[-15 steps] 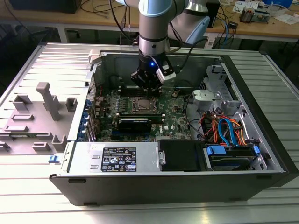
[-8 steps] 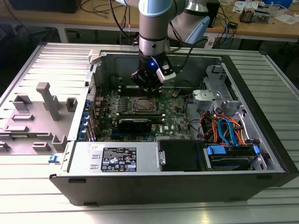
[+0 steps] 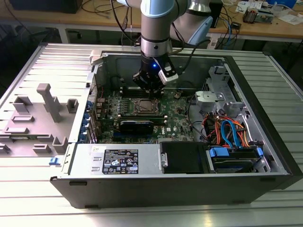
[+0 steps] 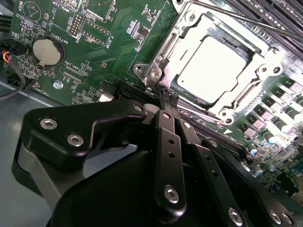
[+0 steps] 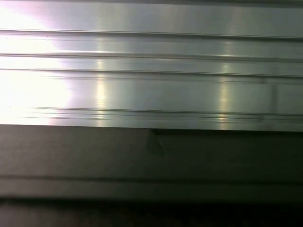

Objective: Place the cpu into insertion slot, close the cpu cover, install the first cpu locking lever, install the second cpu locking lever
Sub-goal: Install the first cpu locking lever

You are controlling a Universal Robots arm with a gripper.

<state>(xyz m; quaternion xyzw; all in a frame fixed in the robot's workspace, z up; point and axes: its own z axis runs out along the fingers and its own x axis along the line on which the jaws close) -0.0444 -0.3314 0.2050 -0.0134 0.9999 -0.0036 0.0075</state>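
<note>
Claw point(image 3: 150, 90) just above insertion slot point(image 3: 144, 106)

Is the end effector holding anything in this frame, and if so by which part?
Nothing is held. The end effector has its fingers shut together, tips at the corner of the cpu cover, which lies closed over the cpu.

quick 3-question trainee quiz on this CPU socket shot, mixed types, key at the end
1. True or false: the cpu already sits in the slot.
2. The cover is: A) down over the cpu, B) standing upright, C) lying off the board.
3. In the second wrist view, what are the tips of the claw nearest to?

Key
1. True.
2. A.
3. A corner of the cover, at the socket's edge; the fingers are together.
</note>
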